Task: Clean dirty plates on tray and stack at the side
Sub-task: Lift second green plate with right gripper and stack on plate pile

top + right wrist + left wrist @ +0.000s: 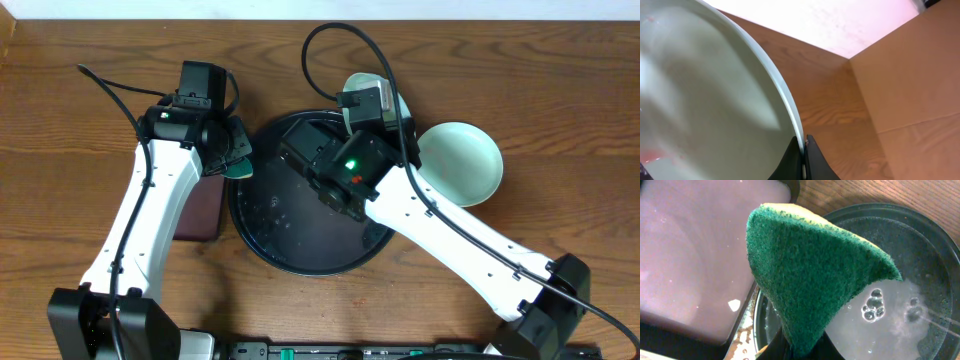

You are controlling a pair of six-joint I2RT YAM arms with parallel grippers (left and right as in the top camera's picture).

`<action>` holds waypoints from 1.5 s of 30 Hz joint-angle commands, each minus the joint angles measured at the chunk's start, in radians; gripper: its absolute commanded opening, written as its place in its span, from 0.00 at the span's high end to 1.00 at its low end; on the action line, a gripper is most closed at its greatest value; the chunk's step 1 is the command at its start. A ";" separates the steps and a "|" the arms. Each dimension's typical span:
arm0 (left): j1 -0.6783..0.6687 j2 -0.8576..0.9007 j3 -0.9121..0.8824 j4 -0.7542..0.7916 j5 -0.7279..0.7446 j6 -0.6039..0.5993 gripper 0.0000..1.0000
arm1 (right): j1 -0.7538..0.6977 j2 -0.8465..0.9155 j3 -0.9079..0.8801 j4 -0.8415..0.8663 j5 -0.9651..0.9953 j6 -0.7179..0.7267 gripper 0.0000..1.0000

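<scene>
- Between the fingertips of your right gripper [804, 152], clamped edge-on, you are holding only the thin rim of a pale mint-blue round plastic plate [710, 100]. The plate is spreading to the gripper's left, with a red smear [650, 156] showing low on its face. Any push on that face is likely to be levering the plate around the pinch, and a wet rim could be slipping free.
- Your left gripper [795, 347] is clenching a folded green scouring sponge with a yellow back [810, 275] by one end. The free tip may be bending away instead of scrubbing.
- Beneath that sponge the large round glossy black tray [930, 240] is holding soapy water [875, 305], and the rectangular dark-brown tray [700, 255] is lying just to the gripper's left. Drips may be landing there.
- Just beside your right arm [450, 225] a second pale mint-blue plate [458, 163] is resting on the wooden table [80, 40]. A wide swing could be knocking it.
</scene>
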 commanded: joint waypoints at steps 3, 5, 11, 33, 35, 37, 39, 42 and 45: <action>0.004 0.003 0.000 0.004 -0.013 -0.002 0.93 | -0.052 -0.008 0.011 0.009 -0.161 0.042 0.99; 0.004 0.003 0.000 0.004 -0.013 -0.002 0.93 | -0.088 -0.008 0.011 0.018 -0.251 0.011 0.99; 0.004 0.003 0.000 0.004 -0.013 -0.002 0.93 | -0.213 -0.008 0.010 0.122 -0.662 -0.259 0.99; 0.004 0.003 0.000 0.004 -0.013 -0.001 0.93 | -0.880 -0.008 -0.104 0.163 -1.270 -0.445 0.99; 0.004 0.003 0.000 0.004 -0.013 -0.001 0.92 | -0.933 -0.008 -0.156 0.186 -1.257 -0.423 0.99; 0.004 0.003 0.000 0.004 -0.013 -0.001 0.93 | -0.986 -0.008 -0.224 0.229 -1.247 -0.411 0.99; 0.004 0.003 0.000 0.004 -0.013 -0.001 0.92 | -1.033 -0.008 -0.287 0.278 -1.247 -0.406 0.99; 0.004 0.003 0.000 0.005 -0.018 0.000 0.92 | -1.075 -0.008 -0.362 0.345 -1.247 -0.406 0.99; 0.004 0.003 0.000 0.004 -0.043 0.007 0.93 | -1.088 -0.008 -0.422 0.420 -1.247 -0.406 0.95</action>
